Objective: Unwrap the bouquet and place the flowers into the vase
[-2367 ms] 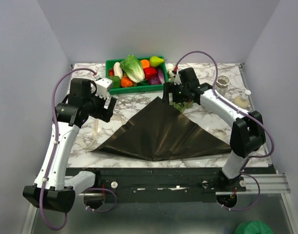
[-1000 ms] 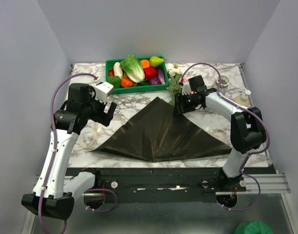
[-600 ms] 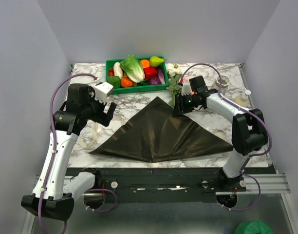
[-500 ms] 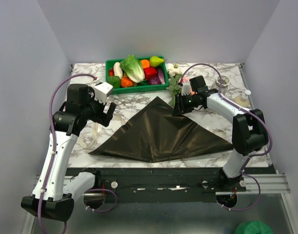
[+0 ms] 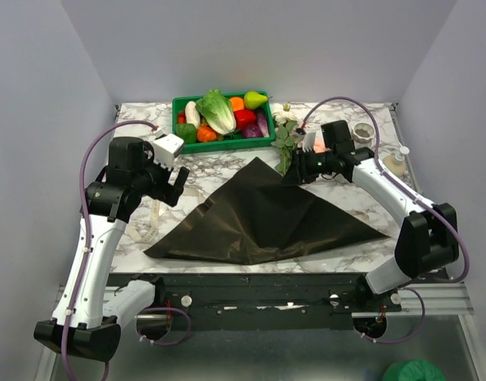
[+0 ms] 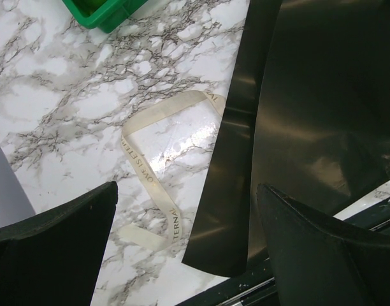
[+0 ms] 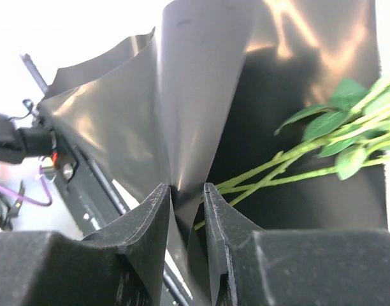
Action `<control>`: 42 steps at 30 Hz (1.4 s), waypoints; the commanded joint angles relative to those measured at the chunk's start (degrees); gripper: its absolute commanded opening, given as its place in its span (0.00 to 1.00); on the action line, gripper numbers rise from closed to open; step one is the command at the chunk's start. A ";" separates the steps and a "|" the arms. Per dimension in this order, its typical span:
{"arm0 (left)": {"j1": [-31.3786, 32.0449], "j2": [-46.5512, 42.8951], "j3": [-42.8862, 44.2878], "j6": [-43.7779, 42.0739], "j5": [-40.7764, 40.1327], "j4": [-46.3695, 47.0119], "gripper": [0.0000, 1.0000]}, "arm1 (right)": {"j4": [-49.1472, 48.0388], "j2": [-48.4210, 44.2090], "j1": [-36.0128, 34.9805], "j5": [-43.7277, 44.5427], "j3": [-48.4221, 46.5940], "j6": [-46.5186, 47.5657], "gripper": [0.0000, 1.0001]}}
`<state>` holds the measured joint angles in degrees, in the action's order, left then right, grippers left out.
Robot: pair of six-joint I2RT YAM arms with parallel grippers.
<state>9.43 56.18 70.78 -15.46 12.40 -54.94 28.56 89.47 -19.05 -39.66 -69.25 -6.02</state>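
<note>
Glossy dark paper point(image 5: 267, 218) spread, corner pinched in right gripper point(image 7: 187, 189); green stems point(image 7: 265, 167) bared; left gripper point(image 6: 187, 191) open.

Readable in gold capitals on the cream ribbon point(image 6: 143, 171): "TERNAL", cut off at the start. Other lettering there too blurred to read.

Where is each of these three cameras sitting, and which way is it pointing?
Top: above and behind the arms, looking down on the table; both whole arms show, left gripper and right gripper included.
Left wrist: on the left arm, facing down at the ribbon and paper; its open fingers frame the bottom corners.
Right wrist: on the right arm, facing along its fingers, which pinch a paper fold, stems beyond.
Shared: all three see the paper.
</note>
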 commanded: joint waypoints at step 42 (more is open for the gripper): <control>-0.29 0.24 2.96 0.87 0.34 1.06 0.99 | -0.61 -34.70 -18.10 1.77 15.10 -4.87 0.01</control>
<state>9.43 55.90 72.23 -15.25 12.43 -54.11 24.93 60.53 -31.77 -42.06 -56.58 -11.53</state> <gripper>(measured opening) 0.988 0.013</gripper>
